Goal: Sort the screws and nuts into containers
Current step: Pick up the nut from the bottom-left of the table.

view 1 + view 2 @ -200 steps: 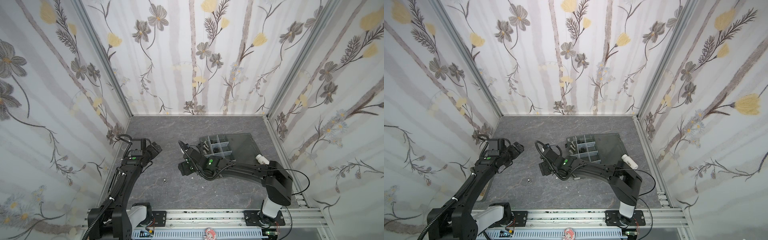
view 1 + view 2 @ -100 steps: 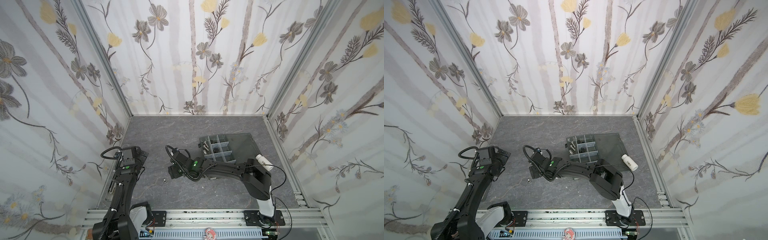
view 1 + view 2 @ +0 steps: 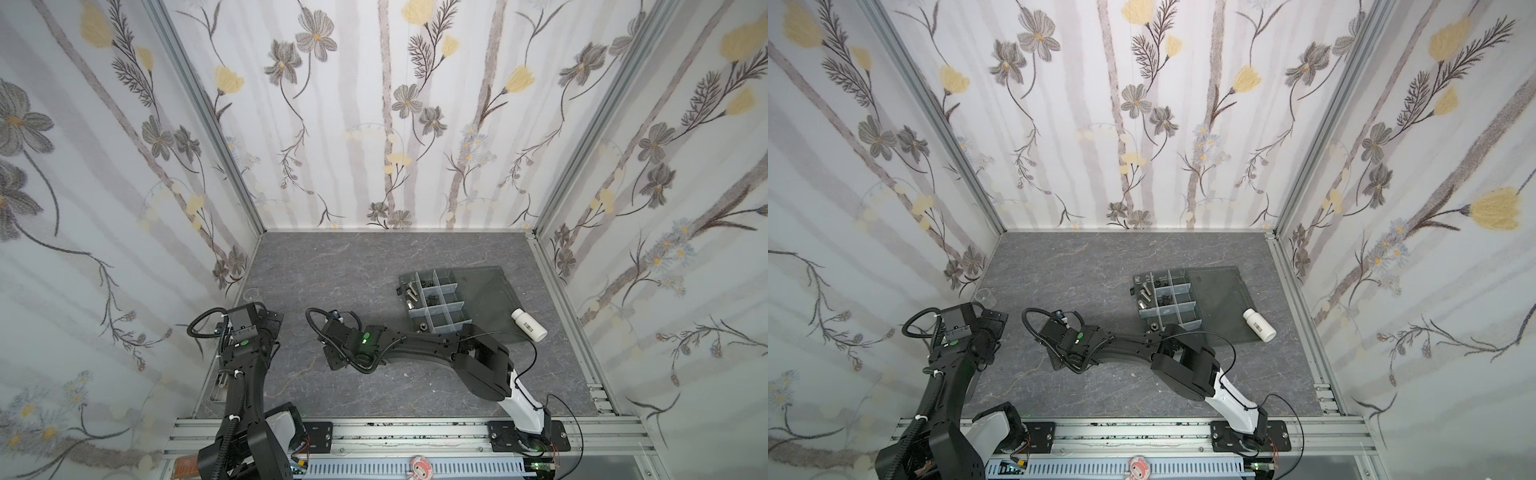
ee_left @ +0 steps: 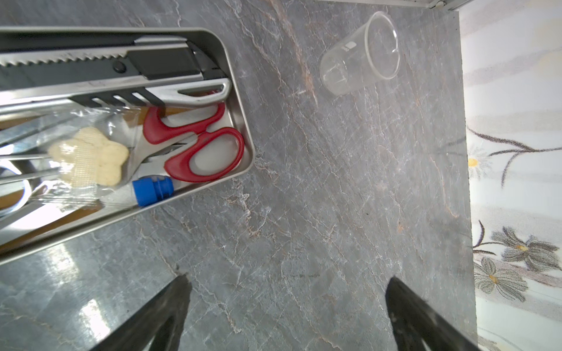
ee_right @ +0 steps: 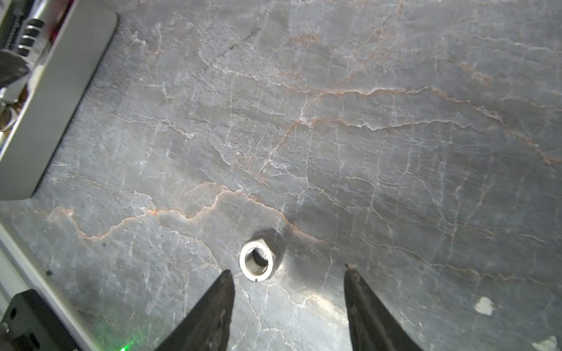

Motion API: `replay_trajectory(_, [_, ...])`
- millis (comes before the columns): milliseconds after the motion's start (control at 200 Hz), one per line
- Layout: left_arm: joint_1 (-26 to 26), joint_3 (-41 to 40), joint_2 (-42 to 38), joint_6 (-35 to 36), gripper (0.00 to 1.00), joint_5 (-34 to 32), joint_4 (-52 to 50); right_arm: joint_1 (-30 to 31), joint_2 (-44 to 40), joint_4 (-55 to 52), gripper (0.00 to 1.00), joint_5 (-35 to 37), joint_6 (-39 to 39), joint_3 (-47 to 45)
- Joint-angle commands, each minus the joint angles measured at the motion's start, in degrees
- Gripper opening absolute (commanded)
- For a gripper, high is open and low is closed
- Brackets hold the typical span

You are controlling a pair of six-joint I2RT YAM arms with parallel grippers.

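Centre the right gripper [image 5: 288, 270], fingers apart and empty, over the silver hex nut [image 5: 258, 260] before closing; left gripper [image 4: 287, 277] hangs spread wide.

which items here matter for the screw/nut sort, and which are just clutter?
Job:
- loose silver nut, by the open right hand
- organizer box
- bolts and black nuts already in it

Clutter:
- clear cup
- metal tray with scissors, utility knife
- white bottle
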Motion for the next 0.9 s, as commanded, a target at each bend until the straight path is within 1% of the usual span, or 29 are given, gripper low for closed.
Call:
replay_trajectory(0, [0.4, 0.3, -0.2, -0.5, 1.0, 0.9, 1.2, 0.7, 1.6, -2.2, 0.56, 2.1, 1.0, 1.7])
replay_trajectory(140, [0.4, 0.3, -0.9, -0.2, 1.0, 0.8, 1.3, 1.2, 2.7, -2.4, 0.54, 3.0, 1.4, 2.7])
replay_trajectory(195, [0.3, 0.2, -1.3, 0.0, 1.0, 1.0, 1.7, 1.3, 2.9, -2.4, 0.5, 3.2, 1.4, 2.9])
replay_trajectory(300, [0.3, 0.2, -2.1, 0.1, 1.0, 1.4, 2.2, 1.4, 3.2, -2.4, 0.49, 3.2, 1.5, 3.3])
replay_trajectory(485, [0.4, 0.1, -3.1, -0.2, 1.0, 1.4, 2.4, 1.6, 4.3, -3.1, 0.49, 3.0, 1.4, 5.0])
replay_trajectory(650, [0.4, 0.0, -3.0, -0.3, 1.0, 1.5, 2.5, 1.8, 6.2, -4.2, 0.54, 2.4, 1.2, 7.4])
replay_trajectory(739, [0.4, 0.0, -3.0, -0.3, 1.0, 1.4, 2.5, 1.8, 6.8, -4.3, 0.53, 2.3, 1.0, 8.3])
replay_trajectory(894, [0.4, -0.1, -3.1, -0.2, 1.0, 1.3, 2.4, 1.9, 7.4, -4.5, 0.49, 2.4, 0.9, 8.7])
